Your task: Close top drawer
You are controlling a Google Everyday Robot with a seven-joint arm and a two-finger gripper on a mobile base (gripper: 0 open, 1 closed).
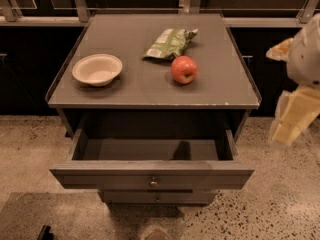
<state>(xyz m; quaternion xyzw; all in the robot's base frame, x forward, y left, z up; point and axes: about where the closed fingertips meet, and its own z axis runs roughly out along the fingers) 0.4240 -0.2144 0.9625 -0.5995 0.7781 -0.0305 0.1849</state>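
Note:
The top drawer is pulled out wide from the grey-brown cabinet, and its inside looks empty. Its flat front panel faces me, with a small round metal knob at centre. My gripper shows as pale yellow and white parts at the right edge of the camera view. It is higher than the cabinet top, to the right of the drawer and apart from it. It holds nothing that I can see.
On the cabinet top stand a white bowl, a red apple and a green snack bag. A narrower drawer front sits below the open drawer. Speckled floor lies around the cabinet, and dark cabinets line the back.

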